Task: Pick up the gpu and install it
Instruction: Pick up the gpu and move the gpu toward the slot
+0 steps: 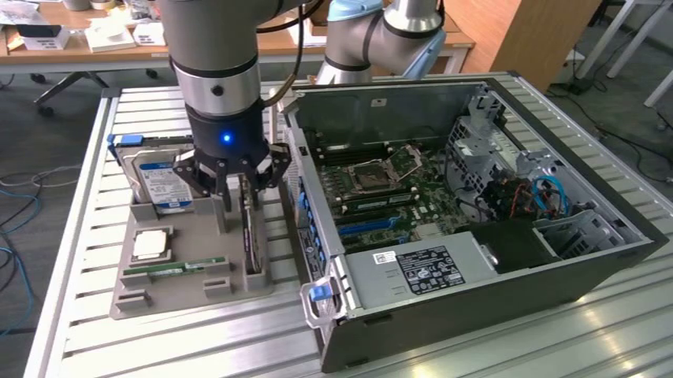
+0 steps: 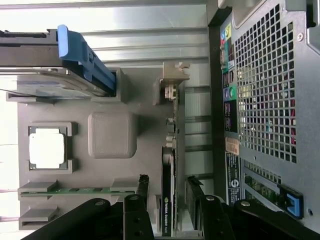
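Standing on edge, gpu (image 2: 168, 170) sits between spread fingers (image 2: 143, 184).

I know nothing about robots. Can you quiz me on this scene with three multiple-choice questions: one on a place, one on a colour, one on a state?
1. Where is the gpu?
A. inside the computer
B. on edge in the gray tray
C. flat on the table

2. What colour is the clip on the hard drive?
A. red
B. blue
C. yellow

3. How is the gripper?
A. shut on the gpu
B. shut on the hard drive
C. open

Answers: 1 B, the card stands in a tray slot. 2 B, the clip is plainly blue. 3 C, its fingers stand apart, one on each side of the card.
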`<state>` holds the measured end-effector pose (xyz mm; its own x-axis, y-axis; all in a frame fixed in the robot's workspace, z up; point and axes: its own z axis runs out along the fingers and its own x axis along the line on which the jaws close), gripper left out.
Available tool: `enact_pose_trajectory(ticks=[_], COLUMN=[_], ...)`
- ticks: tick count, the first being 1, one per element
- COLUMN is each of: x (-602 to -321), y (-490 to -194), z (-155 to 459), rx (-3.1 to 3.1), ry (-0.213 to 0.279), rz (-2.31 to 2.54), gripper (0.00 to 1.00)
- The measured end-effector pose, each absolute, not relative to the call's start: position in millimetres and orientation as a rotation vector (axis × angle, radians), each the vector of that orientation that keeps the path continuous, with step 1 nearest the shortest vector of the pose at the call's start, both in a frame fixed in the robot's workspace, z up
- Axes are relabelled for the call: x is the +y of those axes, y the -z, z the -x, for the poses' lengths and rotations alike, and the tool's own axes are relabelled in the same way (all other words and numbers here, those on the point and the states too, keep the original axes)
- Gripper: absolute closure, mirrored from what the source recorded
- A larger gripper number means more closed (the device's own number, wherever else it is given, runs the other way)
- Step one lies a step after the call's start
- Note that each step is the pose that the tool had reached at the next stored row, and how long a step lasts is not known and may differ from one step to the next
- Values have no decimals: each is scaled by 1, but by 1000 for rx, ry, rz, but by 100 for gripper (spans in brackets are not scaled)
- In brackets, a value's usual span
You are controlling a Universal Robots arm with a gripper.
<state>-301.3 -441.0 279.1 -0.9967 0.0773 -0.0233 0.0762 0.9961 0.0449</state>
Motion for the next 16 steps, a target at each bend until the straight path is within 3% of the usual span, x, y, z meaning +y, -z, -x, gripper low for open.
enact_pose_trajectory(ticks=[16], x=[-447], y=[-268], z=[301], rx=[3113], ry=[-69], rz=[-120], gripper=[57])
